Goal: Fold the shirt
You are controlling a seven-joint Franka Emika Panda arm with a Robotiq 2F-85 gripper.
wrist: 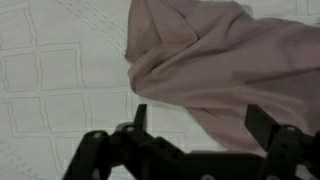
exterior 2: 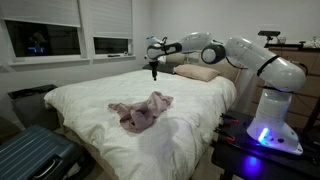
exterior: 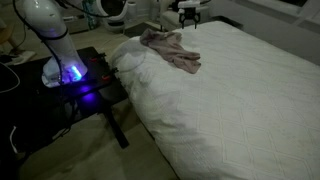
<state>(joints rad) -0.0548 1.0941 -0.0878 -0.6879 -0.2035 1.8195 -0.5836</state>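
White bed cover (exterior 2: 200, 122) is holding the crumpled shirt (exterior 2: 140, 112) — lying below and ahead of the gripper (exterior 2: 153, 72), its jaws gaping empty.

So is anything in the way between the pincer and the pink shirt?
No, nothing I can see. The pincer hangs open in the air over the white bed cover. The shirt lies crumpled on that cover with nothing on it. Only air is between them.

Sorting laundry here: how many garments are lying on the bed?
1: the pink shirt, crumpled on top of the white bed cover. Others could be hidden under the bedding.
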